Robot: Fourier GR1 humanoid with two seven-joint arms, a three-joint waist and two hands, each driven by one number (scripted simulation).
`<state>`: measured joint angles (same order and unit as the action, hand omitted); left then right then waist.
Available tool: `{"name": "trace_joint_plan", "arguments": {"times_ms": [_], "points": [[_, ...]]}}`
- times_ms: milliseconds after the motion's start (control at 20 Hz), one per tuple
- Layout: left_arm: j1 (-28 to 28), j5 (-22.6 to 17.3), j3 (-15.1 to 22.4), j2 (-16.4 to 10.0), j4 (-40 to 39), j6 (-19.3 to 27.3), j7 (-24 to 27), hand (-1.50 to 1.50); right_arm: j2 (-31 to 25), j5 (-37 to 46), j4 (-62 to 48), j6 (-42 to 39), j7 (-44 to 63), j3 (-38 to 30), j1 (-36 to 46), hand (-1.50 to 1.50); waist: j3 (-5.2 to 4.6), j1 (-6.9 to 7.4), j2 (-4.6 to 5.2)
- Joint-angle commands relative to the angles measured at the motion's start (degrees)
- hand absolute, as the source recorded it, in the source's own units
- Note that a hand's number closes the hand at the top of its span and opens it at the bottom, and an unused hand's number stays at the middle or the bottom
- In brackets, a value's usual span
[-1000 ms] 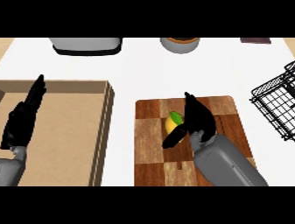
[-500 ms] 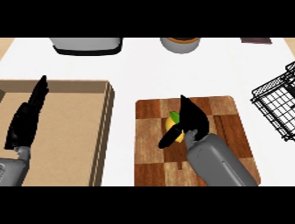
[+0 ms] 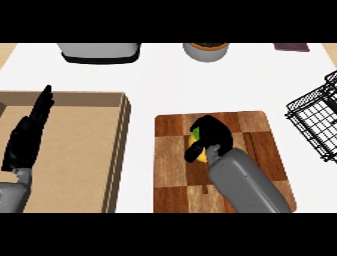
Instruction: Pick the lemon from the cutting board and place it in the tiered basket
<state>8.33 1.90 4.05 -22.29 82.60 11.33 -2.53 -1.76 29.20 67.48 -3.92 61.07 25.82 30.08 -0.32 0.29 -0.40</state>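
Most of lemon (image 3: 197, 153) hidden under right hand (image 3: 212, 131), fingers curled over it; only yellow sliver and green patch show. Right forearm covers lower middle of cutting board (image 3: 172, 175). At right edge, tiered basket (image 3: 324, 117) cut off. At top, grey appliance (image 3: 99, 52), round pot (image 3: 206, 50) and dark flat item (image 3: 292, 47) clipped; kinds unclear. Near end of open box (image 3: 75, 150) cut off at bottom.

No readable text, labels, brands or numbers anywhere in view. Checked the cutting board (image 3: 267, 150), the tiered basket (image 3: 326, 120) at right, the open box (image 3: 75, 145) at left and the grey appliance (image 3: 99, 51) at the far edge of the tabletop: no legible markings on any of them.
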Motion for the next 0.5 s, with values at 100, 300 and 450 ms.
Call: {"name": "trace_joint_plan", "arguments": {"times_ms": [100,300,450], "points": [[1.8,1.8,-1.1,1.5,0.6,-0.6,-2.4,0.00,1.7,1.4,0.3,1.5,2.3,3.8,-3.2,1.50,0.32,-0.11,0.36],[1.7,1.5,-2.7,1.4,-3.5,-1.3,0.5,0.00,1.7,-3.2,4.1,6.5,5.9,1.8,-0.4,1.50,0.31,0.01,0.40],[-0.5,1.7,-1.9,2.0,-2.1,-0.2,0.8,0.00,-6.6,-0.9,18.5,-7.3,-11.5,11.9,-12.7,1.50,0.31,-1.99,-0.48]]}}
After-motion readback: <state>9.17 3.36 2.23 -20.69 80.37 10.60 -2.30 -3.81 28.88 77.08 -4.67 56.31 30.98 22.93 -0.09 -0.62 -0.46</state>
